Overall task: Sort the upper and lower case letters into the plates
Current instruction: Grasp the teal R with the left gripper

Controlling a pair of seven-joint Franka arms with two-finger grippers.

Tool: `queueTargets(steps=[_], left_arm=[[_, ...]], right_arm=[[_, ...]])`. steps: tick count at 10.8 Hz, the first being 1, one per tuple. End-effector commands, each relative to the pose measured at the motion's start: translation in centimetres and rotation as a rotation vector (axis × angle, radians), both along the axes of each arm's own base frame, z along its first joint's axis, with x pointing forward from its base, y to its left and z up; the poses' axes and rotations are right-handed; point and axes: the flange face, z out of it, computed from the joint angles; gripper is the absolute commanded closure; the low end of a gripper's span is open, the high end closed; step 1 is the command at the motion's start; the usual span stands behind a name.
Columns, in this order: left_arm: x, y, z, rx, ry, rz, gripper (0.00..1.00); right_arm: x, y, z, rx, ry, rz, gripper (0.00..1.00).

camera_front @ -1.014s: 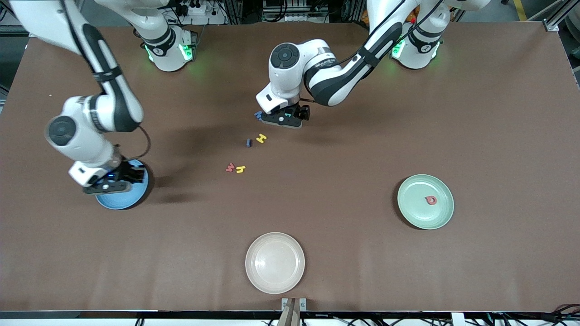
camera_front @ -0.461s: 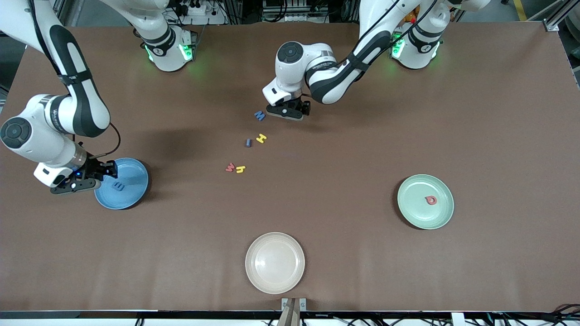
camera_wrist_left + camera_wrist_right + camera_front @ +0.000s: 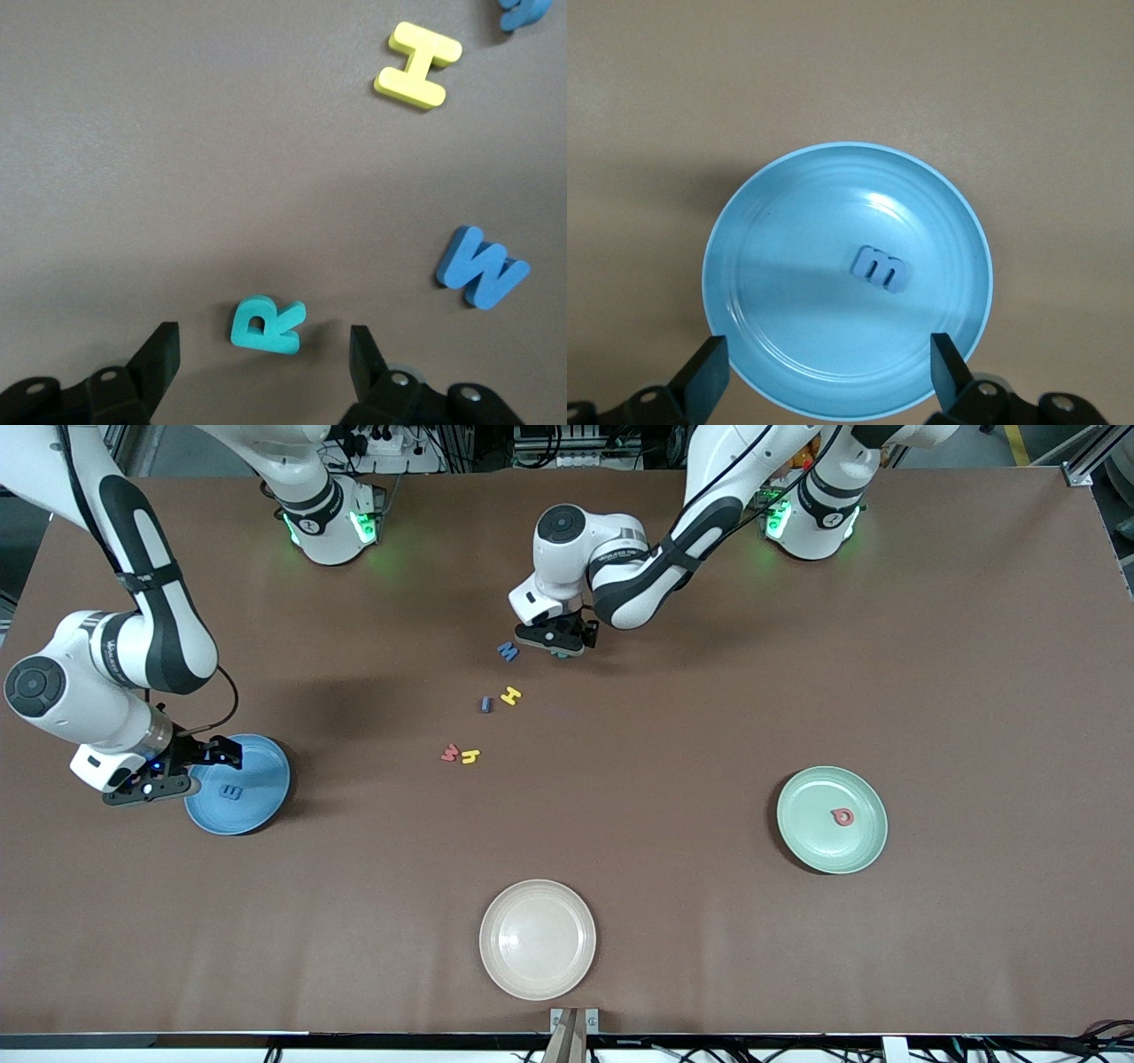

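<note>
Teal R (image 3: 267,325) flat on the table, upper middle of the front view, square between the fingers of the left gripper (image 3: 264,343); jaws wide apart, one finger on each side of the letter, neither touching it, nothing held. Pick of this capital in hand, grasp not yet made. Just beside it, blue W (image 3: 481,267); lower in the front view, yellow H (image 3: 510,695) with a small blue letter (image 3: 485,705) next to it, then a red letter (image 3: 450,753) touching or nearly touching a yellow h (image 3: 470,757), all loose near the middle of the table. Blue plate (image 3: 744,266) toward the right arm's end, lower-case blue m (image 3: 880,267) lying in it. Mint plate (image 3: 815,841) toward the left arm's end, one red letter (image 3: 842,816) in it, case too small to read. Cream plate (image 3: 538,939) at the bottom middle of the frame, no part of the sort. Right gripper (image 3: 828,354) over the outer rim of the blue plate, jaws fully apart and empty, apparently done with the m. Next, by judgement: close on the R across its narrow body without nudging the W, lift straight up, carry to the mint plate if capitals belong there, since the blue plate holds a lower-case letter. Small, chunky piece: likely to twist or skid away if only one finger meets it first, so centre before squeezing.
</note>
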Motion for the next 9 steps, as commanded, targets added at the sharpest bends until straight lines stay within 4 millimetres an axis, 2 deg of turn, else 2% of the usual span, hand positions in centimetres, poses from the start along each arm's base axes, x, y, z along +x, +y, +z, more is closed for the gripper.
queueTargets(steps=[1,3,9], left_arm=[[-0.17,-0.08,-0.77,-0.011,-0.008,0.005,0.19],[-0.26,-0.12,-0.77,-0.011,-0.008,0.003,0.25],[-0.39,-0.01,-1.64,-0.002,-0.016,-0.016,0.32]], right_arm=[[0.24,0.38,-0.25,0.002,0.010,0.004,0.00],[0.25,0.47,-0.34,0.004,0.011,0.004,0.00],[0.29,0.74,-0.33,0.005,0.011,0.007,0.00]])
